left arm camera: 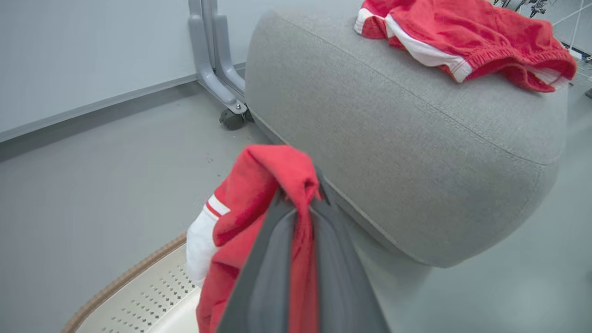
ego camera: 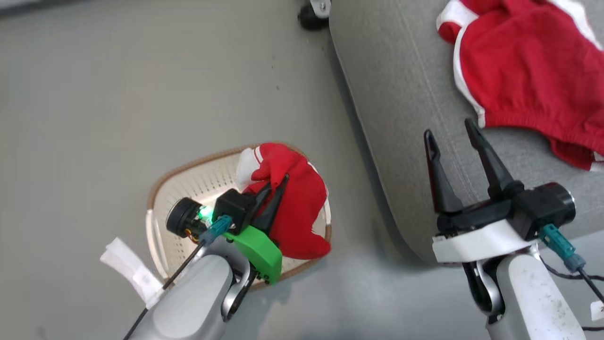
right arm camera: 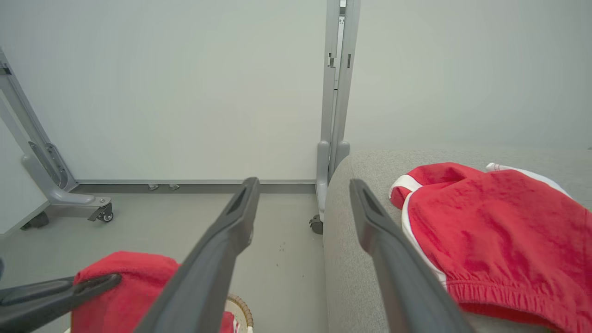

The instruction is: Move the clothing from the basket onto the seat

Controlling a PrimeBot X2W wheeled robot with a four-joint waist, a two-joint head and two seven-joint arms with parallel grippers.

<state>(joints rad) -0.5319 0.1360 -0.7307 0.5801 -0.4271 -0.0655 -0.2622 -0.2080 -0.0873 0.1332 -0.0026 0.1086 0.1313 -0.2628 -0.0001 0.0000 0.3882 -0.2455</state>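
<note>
Red and soft, with a white cuff and thin white stripes, the first sports garment (ego camera: 297, 208) is pinched between the two long dark fingers of the left end effector (ego camera: 278, 184), which is clenched tight on a fold of the cloth. Seen from the left wrist camera, the fabric drapes over both fingertips and hangs down either side of them. The garment hangs above the small rounded cream plastic laundry basket (ego camera: 188, 189), whose perforated wall and brown woven-look rim show beneath it. The cloth's lower end crosses the rim on the side nearest the seat, and whether it touches the basket cannot be told. The basket stands on a smooth grey floor (ego camera: 118, 94), just beside the large light grey fabric seat cushion (ego camera: 391, 94) with rounded edges and a stitched seam. On top of that cushion lies the second sports garment (ego camera: 519, 71), bright red with white bands and an elastic hem, spread loosely. The right end effector (ego camera: 449, 130) hovers over the cushion's near edge with its two dark fingers spread wide apart, released and holding nothing. A bright green housing (ego camera: 257, 250) sits on the left wrist. Past the cushion's far corner, a black caster wheel (ego camera: 309, 19) of a grey metal frame (left arm camera: 212, 60) rests on the floor.
</note>
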